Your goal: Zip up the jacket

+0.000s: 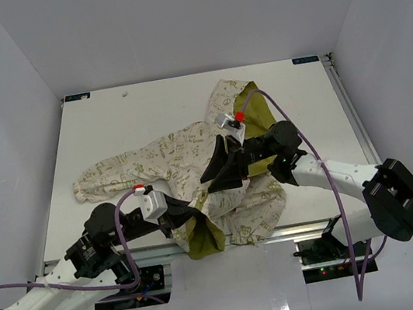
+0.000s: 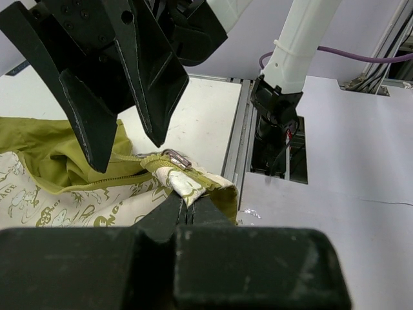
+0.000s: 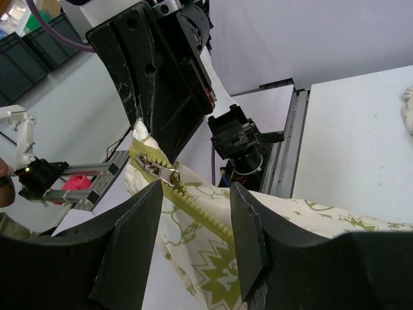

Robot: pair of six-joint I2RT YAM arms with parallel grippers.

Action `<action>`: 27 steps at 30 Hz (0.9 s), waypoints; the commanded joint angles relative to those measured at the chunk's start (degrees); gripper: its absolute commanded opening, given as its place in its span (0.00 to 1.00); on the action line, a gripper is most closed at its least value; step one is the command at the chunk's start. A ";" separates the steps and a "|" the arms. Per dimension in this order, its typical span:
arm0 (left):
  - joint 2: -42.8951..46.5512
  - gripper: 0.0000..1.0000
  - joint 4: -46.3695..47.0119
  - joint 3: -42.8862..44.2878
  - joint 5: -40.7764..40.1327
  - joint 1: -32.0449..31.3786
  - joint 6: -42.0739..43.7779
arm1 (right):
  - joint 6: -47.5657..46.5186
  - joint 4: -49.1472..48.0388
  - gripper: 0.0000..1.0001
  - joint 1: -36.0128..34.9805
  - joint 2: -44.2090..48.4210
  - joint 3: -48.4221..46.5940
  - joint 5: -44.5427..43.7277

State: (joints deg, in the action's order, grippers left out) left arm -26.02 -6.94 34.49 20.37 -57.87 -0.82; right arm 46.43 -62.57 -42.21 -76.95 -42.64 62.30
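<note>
The jacket (image 1: 182, 151), cream with green print and olive lining, lies across the table, one sleeve stretched left and its hem at the front edge. My left gripper (image 1: 184, 221) is shut on the jacket's bottom hem corner (image 2: 190, 184), by the lower end of the zipper. The metal zipper pull (image 2: 175, 157) sits just above that grip and also shows in the right wrist view (image 3: 164, 173). My right gripper (image 1: 215, 181) is open; its fingers (image 3: 148, 219) straddle the olive zipper teeth (image 3: 206, 216) just short of the pull. Its fingers (image 2: 97, 123) hang over the zipper, not touching the pull.
The table's front edge with its metal rail (image 2: 237, 135) runs right beside the held hem. The right arm's base (image 2: 277, 110) and a purple cable (image 1: 340, 204) are close by. White walls enclose the table on three sides.
</note>
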 commanded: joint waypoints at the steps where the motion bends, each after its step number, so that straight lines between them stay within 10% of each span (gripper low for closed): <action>1: -0.52 0.00 2.98 -1.00 0.73 -0.23 -0.66 | 0.68 -3.22 0.52 -1.59 -0.55 -2.53 0.55; 13: -0.35 0.00 3.22 -1.24 -1.24 -0.23 -0.50 | 2.01 -5.29 0.23 -3.49 1.36 -1.36 0.63; 27: 0.53 0.00 2.72 -1.00 -2.88 -0.23 -0.24 | 4.37 -8.80 0.37 -3.75 1.81 2.13 1.87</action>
State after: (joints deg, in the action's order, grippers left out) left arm -26.28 -5.82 33.23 18.33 -57.87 -0.93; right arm 49.58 -67.22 -45.47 -76.23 -40.86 63.22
